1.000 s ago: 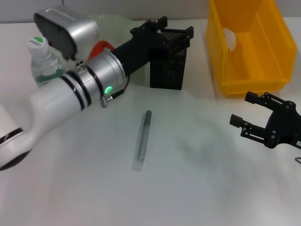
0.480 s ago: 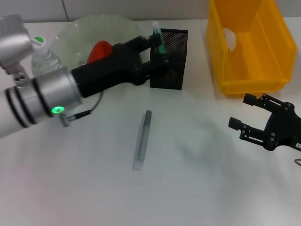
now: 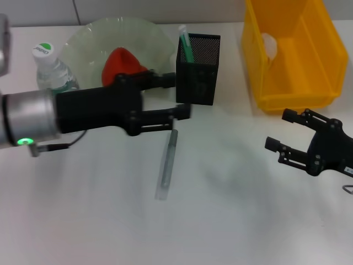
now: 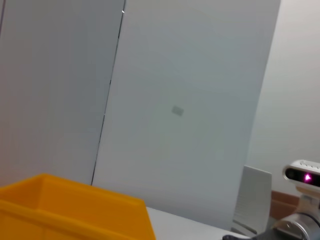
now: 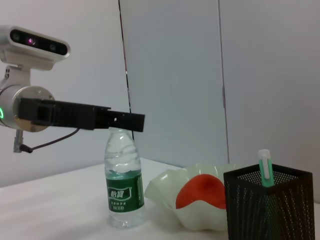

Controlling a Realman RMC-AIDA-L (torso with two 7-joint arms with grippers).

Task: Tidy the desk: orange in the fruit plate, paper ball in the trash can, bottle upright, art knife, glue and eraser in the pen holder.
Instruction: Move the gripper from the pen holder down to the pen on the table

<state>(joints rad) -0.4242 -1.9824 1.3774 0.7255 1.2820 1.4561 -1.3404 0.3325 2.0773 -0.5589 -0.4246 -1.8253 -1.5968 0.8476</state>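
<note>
Head view: left end effector point(image 3: 179, 96) fingers apart, empty, hovering high above the table near the top end of the art knife point(image 3: 166, 164), which lies flat on the surface point(image 3: 231, 221) in front of the pen holder point(image 3: 197, 69). Knife looks thin, stiff, light, likely slippery; pinch mid-shaft across its width. Right end effector point(image 3: 287, 132) apart, idle near the trash can point(image 3: 292, 55).

Left wrist view: mostly wall, with the trash can's rim and part of the right arm at the bottom.

Right wrist view: bottle point(image 5: 123, 180) upright, orange point(image 5: 201, 192) in fruit plate point(image 5: 165, 190).
</note>
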